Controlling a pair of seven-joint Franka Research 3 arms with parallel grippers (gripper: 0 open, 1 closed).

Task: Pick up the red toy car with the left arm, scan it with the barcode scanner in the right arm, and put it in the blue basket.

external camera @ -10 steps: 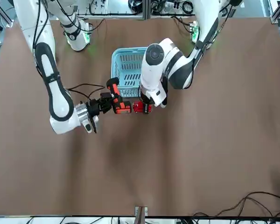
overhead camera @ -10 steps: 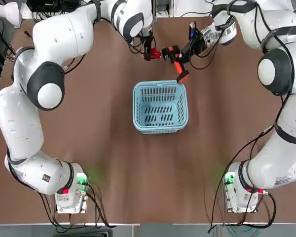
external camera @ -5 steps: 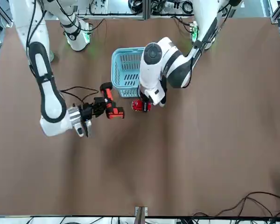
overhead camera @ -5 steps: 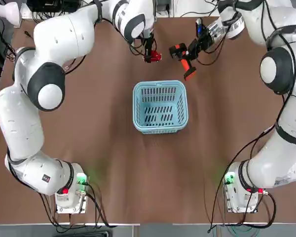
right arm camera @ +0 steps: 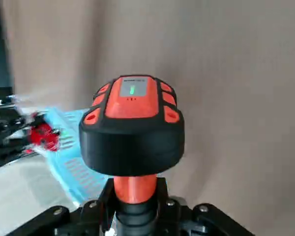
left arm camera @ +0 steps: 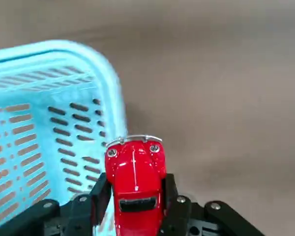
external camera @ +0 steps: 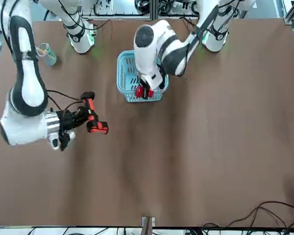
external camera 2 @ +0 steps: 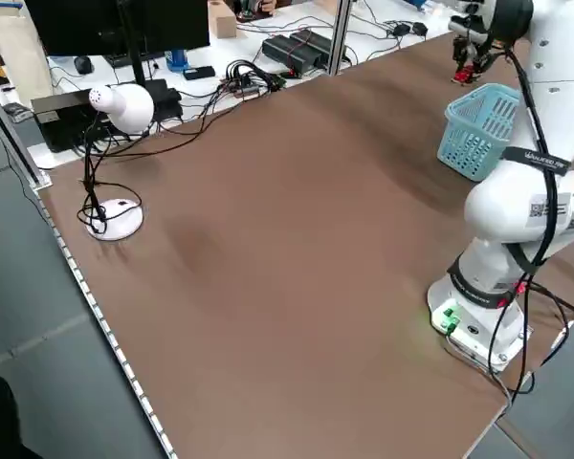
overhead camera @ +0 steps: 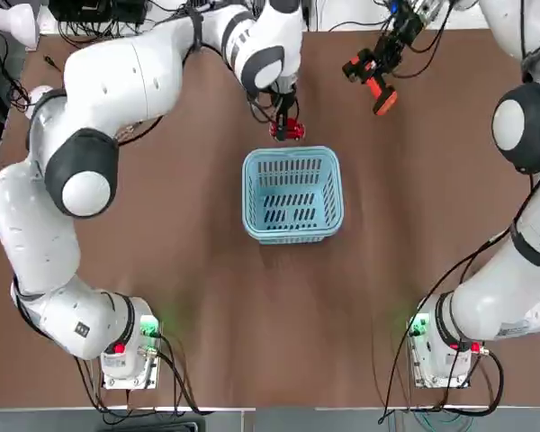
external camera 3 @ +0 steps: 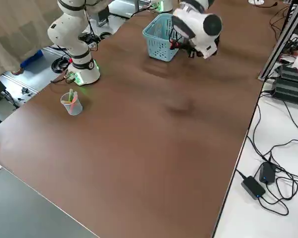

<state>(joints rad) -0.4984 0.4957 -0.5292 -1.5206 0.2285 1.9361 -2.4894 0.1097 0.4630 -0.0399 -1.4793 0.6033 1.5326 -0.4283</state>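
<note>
Red toy car (overhead camera: 287, 130) hangs, in the top view, clamped in the left gripper (overhead camera: 286, 124) just beyond the far rim of the blue basket (overhead camera: 292, 195), while the right gripper (overhead camera: 384, 56) holds the orange-and-black barcode scanner (overhead camera: 371, 78) well apart toward the desk's (overhead camera: 207, 288) far right corner. In the front view the car sits over the basket's near edge. The left wrist view shows the fingers (left arm camera: 99, 192) pressed on the car's sides, and the right wrist view shows that arm's fingers (right arm camera: 106, 195) shut on the scanner's handle.
</note>
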